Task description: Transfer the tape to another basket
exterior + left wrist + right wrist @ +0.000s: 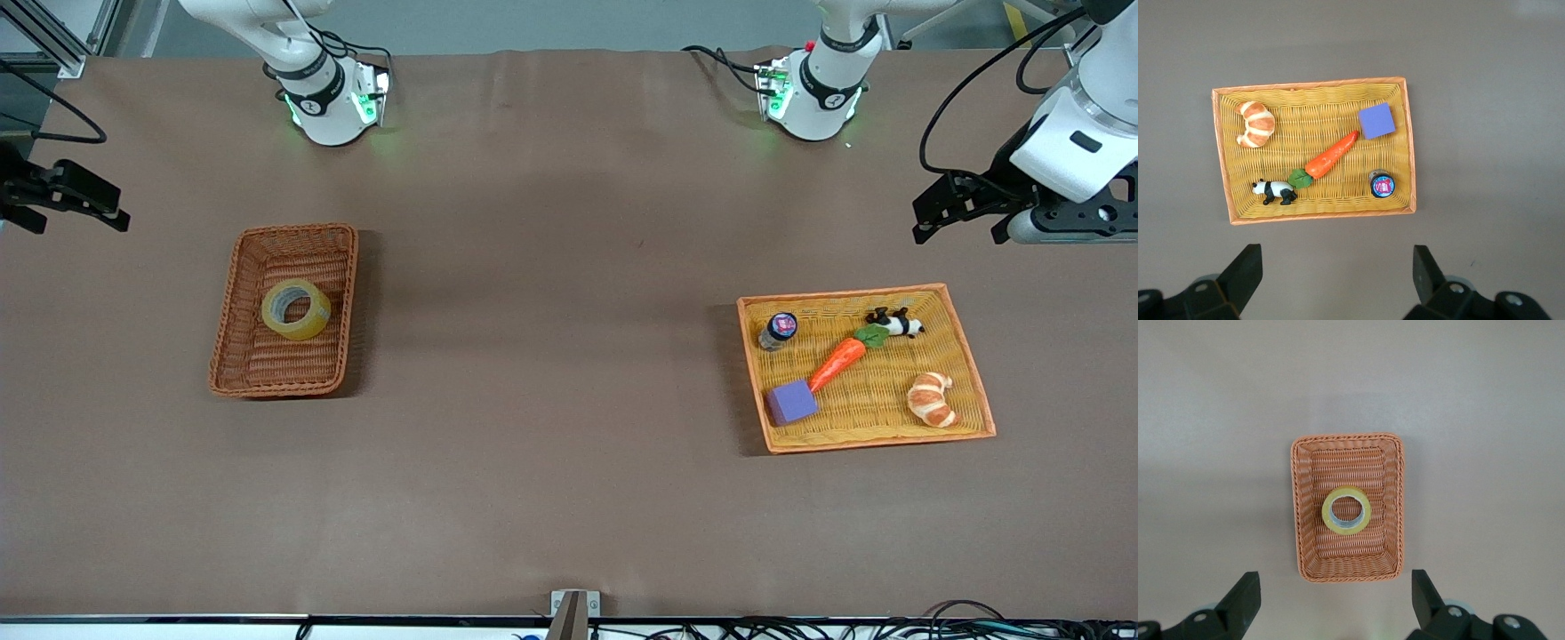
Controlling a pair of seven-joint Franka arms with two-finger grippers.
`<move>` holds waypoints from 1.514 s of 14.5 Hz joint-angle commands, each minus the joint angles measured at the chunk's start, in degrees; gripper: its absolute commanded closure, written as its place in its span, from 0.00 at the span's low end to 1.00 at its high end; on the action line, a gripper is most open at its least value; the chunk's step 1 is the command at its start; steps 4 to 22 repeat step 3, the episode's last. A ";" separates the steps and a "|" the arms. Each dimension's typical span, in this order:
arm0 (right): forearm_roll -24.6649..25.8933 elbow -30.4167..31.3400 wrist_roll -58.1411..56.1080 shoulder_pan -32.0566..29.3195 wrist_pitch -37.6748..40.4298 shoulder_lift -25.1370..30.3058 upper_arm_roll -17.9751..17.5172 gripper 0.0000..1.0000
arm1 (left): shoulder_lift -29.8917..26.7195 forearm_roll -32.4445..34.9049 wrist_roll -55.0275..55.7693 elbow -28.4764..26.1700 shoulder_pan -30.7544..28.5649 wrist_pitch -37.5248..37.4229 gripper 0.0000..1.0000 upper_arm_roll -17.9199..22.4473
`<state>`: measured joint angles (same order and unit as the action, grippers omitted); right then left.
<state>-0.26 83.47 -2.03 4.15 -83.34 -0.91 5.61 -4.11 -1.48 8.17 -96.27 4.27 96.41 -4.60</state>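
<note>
The tape [295, 309], a yellowish roll with a grey core, lies flat in the reddish-brown wicker basket [233, 342] toward the right arm's end of the table. The right wrist view shows the tape [1347, 511] inside the basket [1299, 513]. My right gripper [114, 212] is open and empty, raised off the table's edge at the right arm's end; its fingers [1245, 595] stand wide apart around the gripper's middle [1336, 595]. My left gripper [960, 233] is open and empty, raised over bare table near the yellow tray, and also shows in the left wrist view [1336, 273].
A shallow yellow-orange wicker tray [969, 364] at the left arm's end holds a croissant [932, 399], a carrot [840, 359], a purple block [791, 402], a toy panda [898, 324] and a small jar [780, 329]. Brown table [551, 356] lies between basket and tray.
</note>
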 commanded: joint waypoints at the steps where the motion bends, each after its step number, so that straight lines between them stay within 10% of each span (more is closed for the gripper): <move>1: 0.17 -0.59 -0.69 0.33 -0.95 -0.24 0.45 0.00 | 0.06 -0.81 -0.26 -0.40 1.97 -0.34 0.01 1.70; 22: 0.17 -0.51 -0.69 0.33 -0.86 -0.24 0.45 0.00 | 0.50 -0.81 -0.44 -0.41 1.89 -0.34 0.01 2.14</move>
